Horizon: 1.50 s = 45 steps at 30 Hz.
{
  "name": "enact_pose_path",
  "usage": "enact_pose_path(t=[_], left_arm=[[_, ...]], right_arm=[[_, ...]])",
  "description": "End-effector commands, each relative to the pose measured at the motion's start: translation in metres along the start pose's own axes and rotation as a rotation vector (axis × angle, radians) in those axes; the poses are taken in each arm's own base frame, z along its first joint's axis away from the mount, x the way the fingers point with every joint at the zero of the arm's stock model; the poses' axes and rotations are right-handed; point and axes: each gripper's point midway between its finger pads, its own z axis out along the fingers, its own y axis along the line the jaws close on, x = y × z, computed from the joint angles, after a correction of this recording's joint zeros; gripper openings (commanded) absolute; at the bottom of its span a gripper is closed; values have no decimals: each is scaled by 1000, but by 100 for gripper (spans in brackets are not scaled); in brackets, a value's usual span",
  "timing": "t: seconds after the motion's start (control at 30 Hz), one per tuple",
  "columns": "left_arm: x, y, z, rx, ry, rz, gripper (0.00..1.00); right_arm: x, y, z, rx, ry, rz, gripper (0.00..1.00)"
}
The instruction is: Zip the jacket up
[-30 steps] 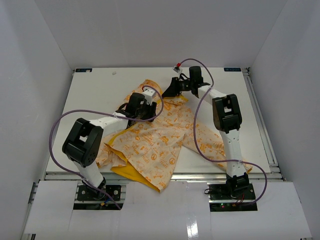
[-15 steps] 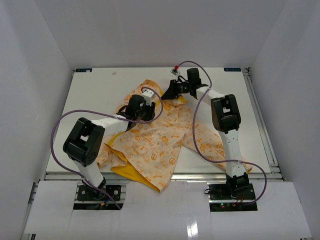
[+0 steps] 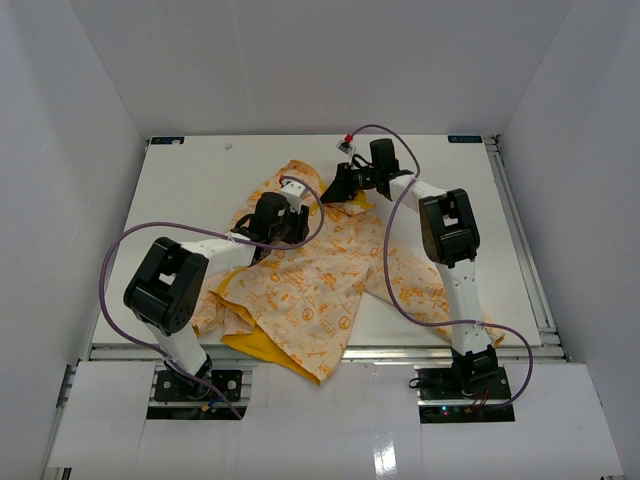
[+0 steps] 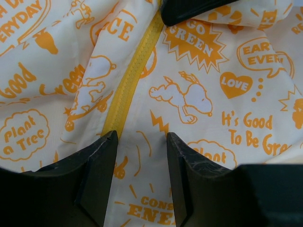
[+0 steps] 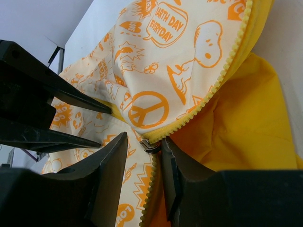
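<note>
The white counter carries the cream, orange-printed fabric jacket, crumpled from its middle toward the near left. On the left, the left pincer rests spread on the cloth, the joined yellow zipper strip running down to its left finger; it seems to be pinning the fabric. Farther right, near the far collar, the right pincer stands narrowly apart around the small metal zipper slider; whether it bites is unclear. Beyond it a yellow toothed edge lies unjoined beside the yellow lining. The step in hand looks like securing the slider. Next comes a firm pinch, then a pull along the teeth against the anchored cloth.
</note>
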Motion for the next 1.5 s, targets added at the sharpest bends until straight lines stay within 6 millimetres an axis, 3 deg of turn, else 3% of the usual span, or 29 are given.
enact_pose_path(t=[0.0, 0.3, 0.37, 0.43, 0.5, 0.7, 0.83, 1.03, 1.47], left_arm=[[-27, 3, -10, -16, -65, -19, 57], [-25, 11, -8, -27, -56, -44, 57], [-25, 13, -8, -28, -55, -49, 57], [-25, 12, -7, -23, -54, -49, 57], [-28, 12, -7, -17, -62, -42, 57], [-43, 11, -10, -4, -100, 26, 61], [-49, 8, -9, 17, -106, 74, 63], [-51, 14, -7, -5, -117, 118, 63], [-46, -8, 2, 131, -145, 164, 72]], right_arm=[[9, 6, -1, -45, 17, -20, 43], [12, 7, -4, -59, 20, -43, 39], [11, 5, -4, -44, 17, -48, 31], [10, 3, -5, -30, 13, -48, 14], [9, 4, -5, -27, 12, -47, 8], [-3, 20, -8, -37, 1, -31, 8], [-14, 48, -15, -99, -23, -37, 8], [-9, 81, -24, -199, -23, -47, 8], [-11, 112, -27, -287, -28, -40, 8]])
